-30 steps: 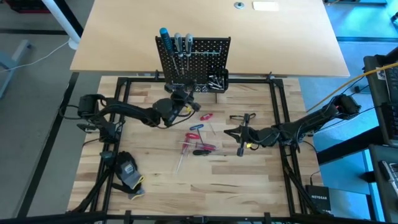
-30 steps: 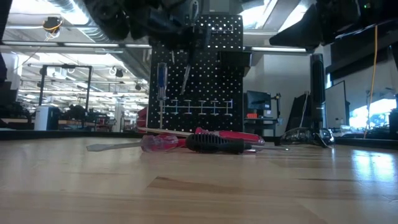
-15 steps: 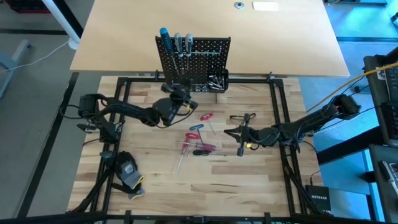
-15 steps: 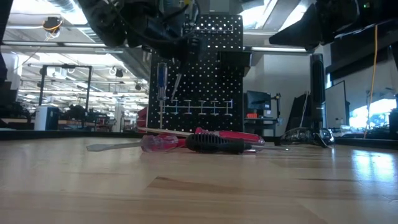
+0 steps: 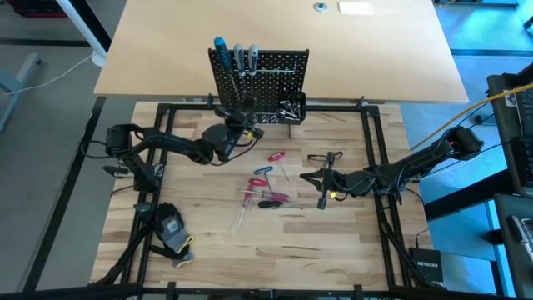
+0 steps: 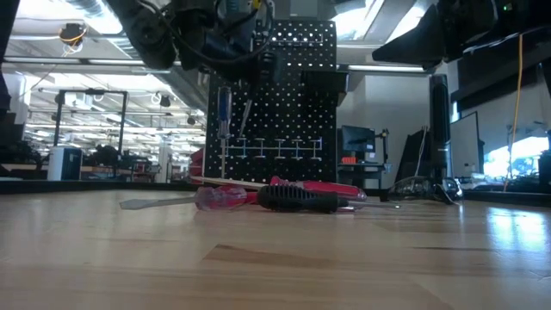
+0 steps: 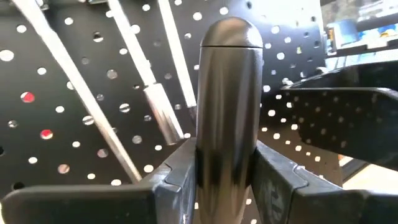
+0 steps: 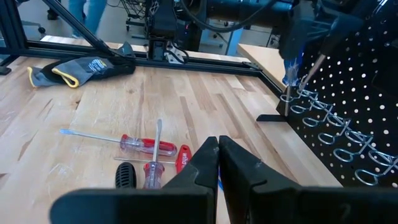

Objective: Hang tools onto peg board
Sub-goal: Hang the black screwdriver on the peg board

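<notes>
High view: our left gripper (image 5: 240,127) has crept toward 12 o'clock | clamps grey-handled screwdriver (image 7: 227,106) just before peg board (image 5: 279,71) | hanging imminent | right gripper (image 5: 310,177) closed, empty, at 3 o'clock

Upright black peg board (image 5: 260,77), screwdrivers (image 5: 237,60) hanging on it, red-handled tools (image 5: 265,185) lying loose in front

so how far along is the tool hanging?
Done: four screwdrivers, two blue-handled, already hang on the black perforated peg board. In hand: the left pincer is shut on a dark grey round-ended tool handle at the board. Left: red and black-handled screwdrivers on the wooden table; the right pincer waits shut.
</notes>
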You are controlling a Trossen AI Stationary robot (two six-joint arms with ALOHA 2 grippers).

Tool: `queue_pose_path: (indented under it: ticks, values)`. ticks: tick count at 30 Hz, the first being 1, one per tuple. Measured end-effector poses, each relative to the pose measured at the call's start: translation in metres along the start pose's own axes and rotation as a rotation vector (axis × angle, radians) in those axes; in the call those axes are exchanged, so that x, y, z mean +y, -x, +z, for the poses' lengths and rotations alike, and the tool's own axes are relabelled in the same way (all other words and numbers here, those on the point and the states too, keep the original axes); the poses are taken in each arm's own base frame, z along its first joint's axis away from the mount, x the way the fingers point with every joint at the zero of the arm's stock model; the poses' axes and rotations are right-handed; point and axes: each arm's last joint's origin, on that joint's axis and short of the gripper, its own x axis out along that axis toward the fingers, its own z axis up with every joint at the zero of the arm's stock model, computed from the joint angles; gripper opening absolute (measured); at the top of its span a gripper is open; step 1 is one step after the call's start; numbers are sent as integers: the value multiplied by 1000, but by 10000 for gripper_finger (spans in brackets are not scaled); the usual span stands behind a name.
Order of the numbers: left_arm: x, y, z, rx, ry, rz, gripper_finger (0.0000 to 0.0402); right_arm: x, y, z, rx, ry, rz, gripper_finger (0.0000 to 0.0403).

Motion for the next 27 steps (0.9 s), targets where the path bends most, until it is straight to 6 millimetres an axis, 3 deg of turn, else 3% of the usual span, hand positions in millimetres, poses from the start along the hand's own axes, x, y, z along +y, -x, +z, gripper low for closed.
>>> queue_pose_path:
  ticks: [19, 27]
  values:
    - [9, -15, -11, 53, 80, 7, 104, 0, 0, 0, 0, 1, 0, 17]
    - [9, -15, -18, 101, 18, 0, 104, 0, 0, 0, 0, 3, 0, 17]
